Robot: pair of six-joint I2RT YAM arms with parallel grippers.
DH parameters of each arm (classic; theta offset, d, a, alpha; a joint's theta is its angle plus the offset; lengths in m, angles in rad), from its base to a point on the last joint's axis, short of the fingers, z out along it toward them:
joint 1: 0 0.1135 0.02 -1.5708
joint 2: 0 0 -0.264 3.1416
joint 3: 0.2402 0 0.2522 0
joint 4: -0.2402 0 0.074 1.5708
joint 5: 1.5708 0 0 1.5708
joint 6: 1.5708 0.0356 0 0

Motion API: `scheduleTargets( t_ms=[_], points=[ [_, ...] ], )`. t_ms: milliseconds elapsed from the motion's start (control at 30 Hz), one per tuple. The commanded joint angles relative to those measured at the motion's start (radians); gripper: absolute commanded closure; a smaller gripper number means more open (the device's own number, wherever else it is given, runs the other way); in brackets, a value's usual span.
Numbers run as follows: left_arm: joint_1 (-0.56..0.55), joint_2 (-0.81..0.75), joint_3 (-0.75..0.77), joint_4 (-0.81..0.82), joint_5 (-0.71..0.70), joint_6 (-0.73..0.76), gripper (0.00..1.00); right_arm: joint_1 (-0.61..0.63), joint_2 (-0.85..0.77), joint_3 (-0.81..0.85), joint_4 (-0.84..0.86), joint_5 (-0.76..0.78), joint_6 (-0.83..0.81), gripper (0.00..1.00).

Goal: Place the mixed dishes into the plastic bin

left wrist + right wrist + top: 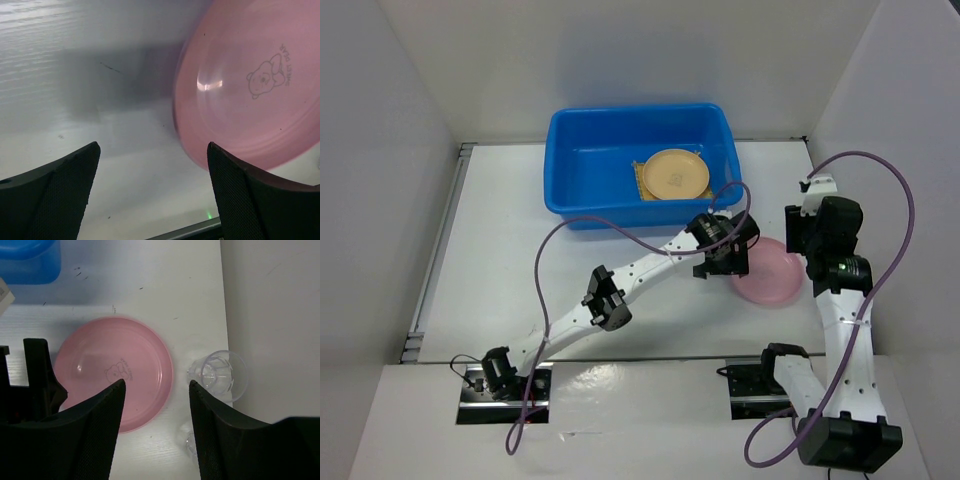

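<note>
The plastic bin (588, 160) sits at upper centre of the overhead view. Inside it the tan-orange plate (674, 172) hides most of the bamboo mat (639, 184); only the mat's left edge and corners show. The pink plate (778, 280) lies on the table (500, 260) right of centre, its left part covered by the left gripper (152, 146), jaws wide apart and empty. The right gripper (157, 385) hovers over the plate's right rim, jaws apart, holding nothing. Right of the plate stands a clear cup (220, 371); below it a second clear thing (186, 441) is half hidden by a finger

Top view high from the near side, wrist views close and downward, all sharing the pink plate (775, 281).
</note>
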Motion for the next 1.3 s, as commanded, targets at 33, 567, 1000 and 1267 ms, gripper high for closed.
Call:
scheduleTargets(
  t_ms=[33, 567, 1000, 1267],
  points=[
    [-0.007, 0.075, 0.09, -0.007, 0.085, -0.063, 0.07, -0.022, -0.047, 0.009, 0.045, 0.028, 0.019, 0.41],
    [-0.017, -0.031, 0.09, -0.007, -0.078, 0.004, 0.07, -0.032, -0.047, -0.002, 0.064, 0.008, 0.009, 0.31],
    [-0.026, -0.8, -0.818, 0.008, -0.5, 0.029, 0.0, -0.032, 0.311, 0.122, -0.035, -0.115, -0.191, 0.02],
    [0.02, -1.374, -1.541, 0.388, -0.361, 0.18, 0.0, -0.064, 0.632, 0.261, -0.107, -0.161, -0.369, 0.02]
  ],
)
